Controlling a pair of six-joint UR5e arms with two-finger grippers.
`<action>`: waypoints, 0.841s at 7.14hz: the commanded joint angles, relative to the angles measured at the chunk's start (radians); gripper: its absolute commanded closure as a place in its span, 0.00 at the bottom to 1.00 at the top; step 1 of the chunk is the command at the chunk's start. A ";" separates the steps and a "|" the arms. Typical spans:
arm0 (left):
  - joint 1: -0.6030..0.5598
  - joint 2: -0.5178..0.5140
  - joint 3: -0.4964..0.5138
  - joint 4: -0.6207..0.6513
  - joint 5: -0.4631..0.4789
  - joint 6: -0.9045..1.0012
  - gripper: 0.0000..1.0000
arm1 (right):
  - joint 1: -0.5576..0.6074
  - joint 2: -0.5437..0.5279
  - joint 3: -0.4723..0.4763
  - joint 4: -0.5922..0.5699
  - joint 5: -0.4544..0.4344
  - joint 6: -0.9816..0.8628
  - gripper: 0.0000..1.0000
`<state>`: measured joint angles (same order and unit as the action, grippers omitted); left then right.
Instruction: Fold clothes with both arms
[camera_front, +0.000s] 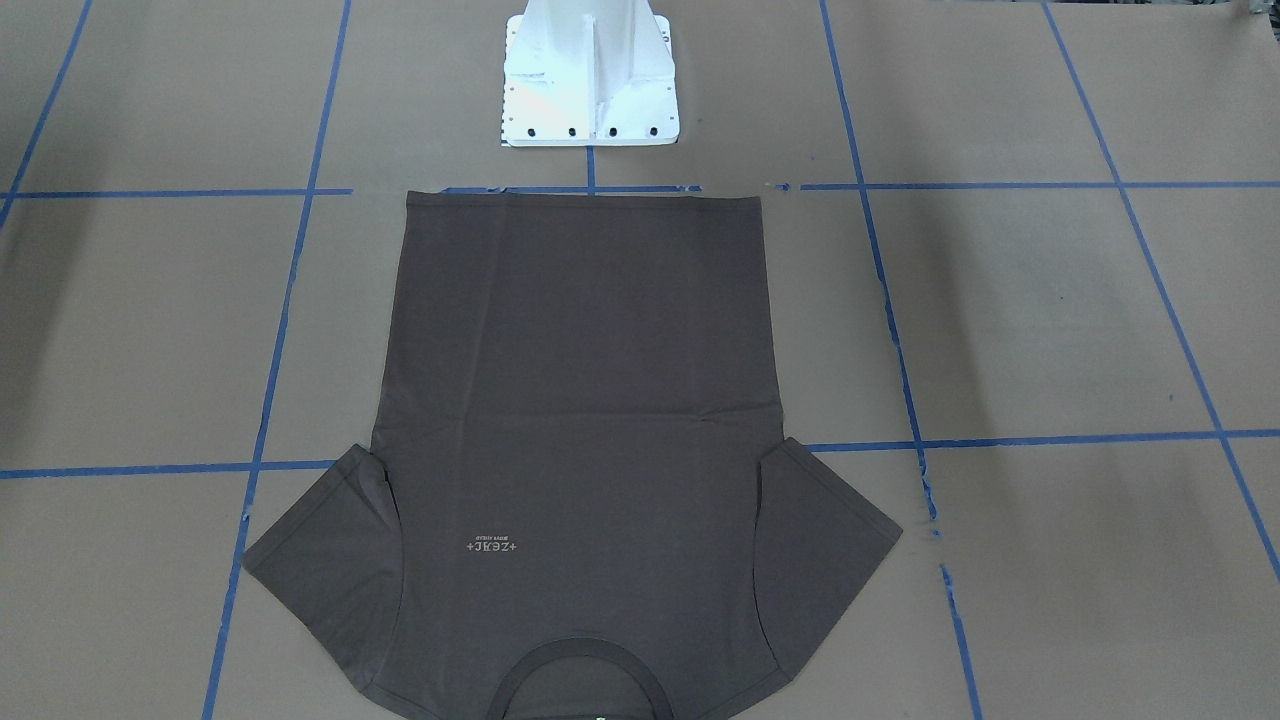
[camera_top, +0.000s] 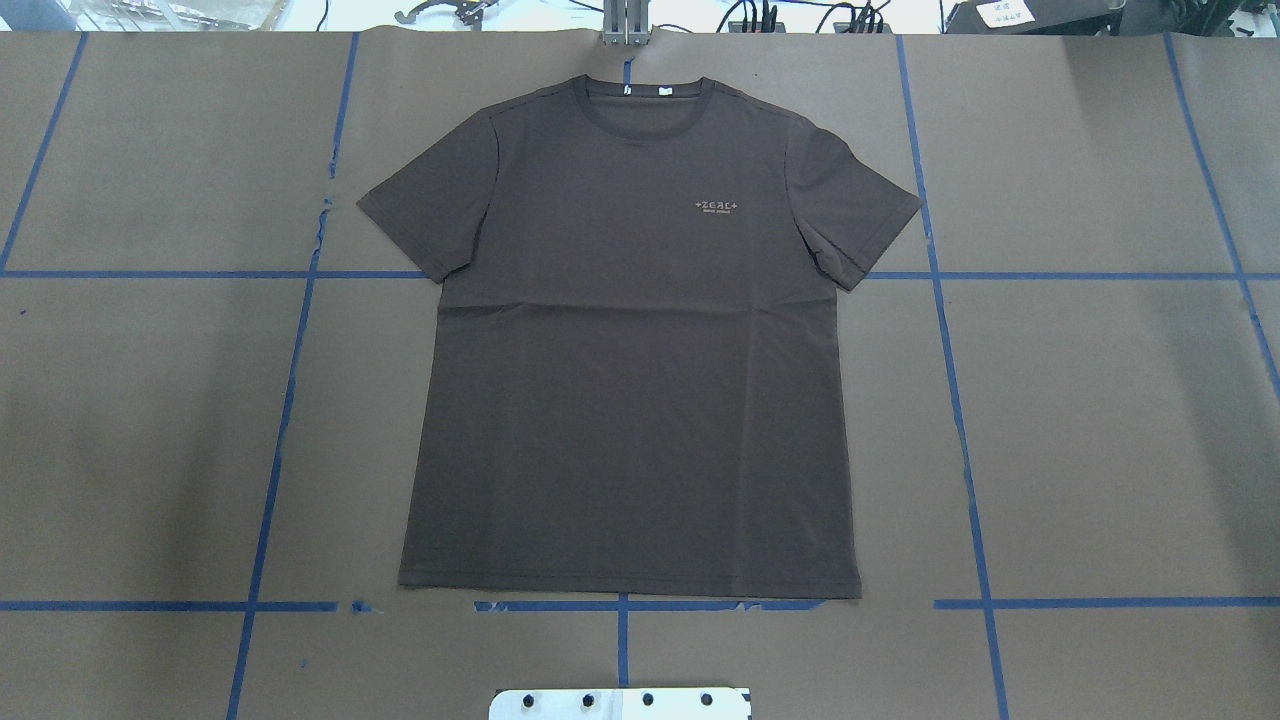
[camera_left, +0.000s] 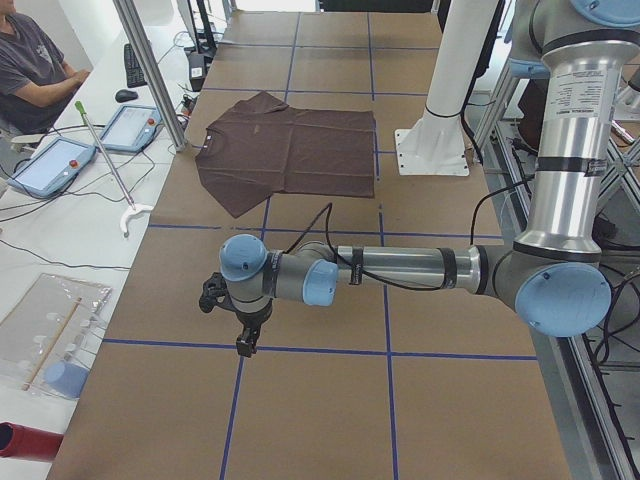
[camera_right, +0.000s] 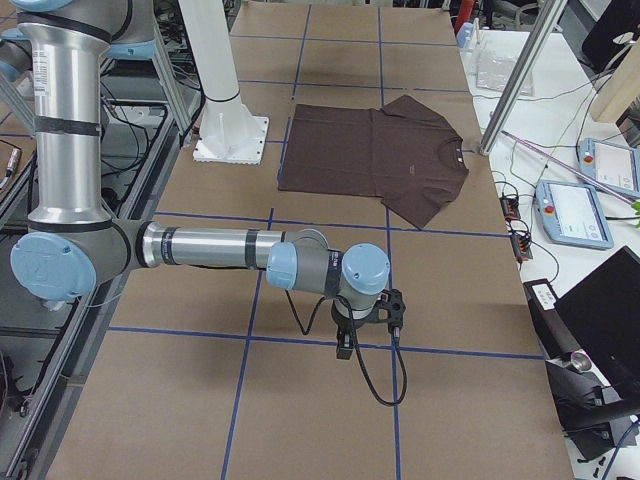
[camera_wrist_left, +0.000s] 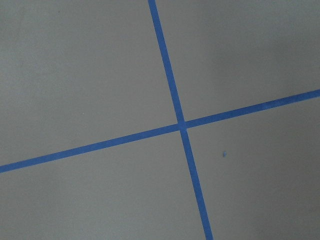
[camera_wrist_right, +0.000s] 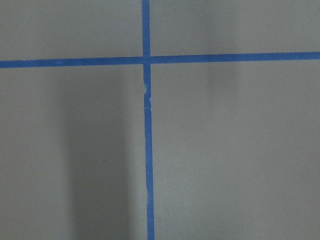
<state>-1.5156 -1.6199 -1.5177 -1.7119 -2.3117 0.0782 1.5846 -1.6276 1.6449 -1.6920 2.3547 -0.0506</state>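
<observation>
The clothes are one dark brown-grey T-shirt (camera_top: 630, 380), spread flat and face up in the middle of the table, sleeves out. Its collar (camera_top: 645, 100) points away from the robot and its hem lies near the base. A small pale logo (camera_front: 490, 546) sits on the chest. My left gripper (camera_left: 245, 345) hangs low over bare brown table at the left end, far from the shirt (camera_left: 290, 150). My right gripper (camera_right: 345, 350) hangs likewise at the right end, far from the shirt (camera_right: 375, 155). I cannot tell whether either is open or shut. Both wrist views show only crossed blue tape.
A white pedestal base (camera_front: 588, 80) stands just behind the shirt's hem. Blue tape lines (camera_top: 960, 400) grid the brown table cover. A seated person (camera_left: 30, 70) and control pads (camera_left: 55, 165) are past the far edge, with a metal post (camera_right: 520, 70) near the collar.
</observation>
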 joint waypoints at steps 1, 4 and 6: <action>0.002 -0.005 -0.001 -0.003 0.000 -0.006 0.00 | 0.000 0.021 0.010 0.000 -0.002 0.014 0.00; 0.006 -0.127 -0.033 -0.014 -0.014 -0.002 0.00 | -0.062 0.252 -0.037 0.003 -0.005 0.078 0.00; 0.041 -0.146 -0.022 -0.159 -0.020 -0.009 0.00 | -0.196 0.376 -0.056 0.008 -0.006 0.258 0.00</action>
<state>-1.4970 -1.7592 -1.5431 -1.7885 -2.3289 0.0730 1.4719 -1.3492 1.6030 -1.6870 2.3544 0.0970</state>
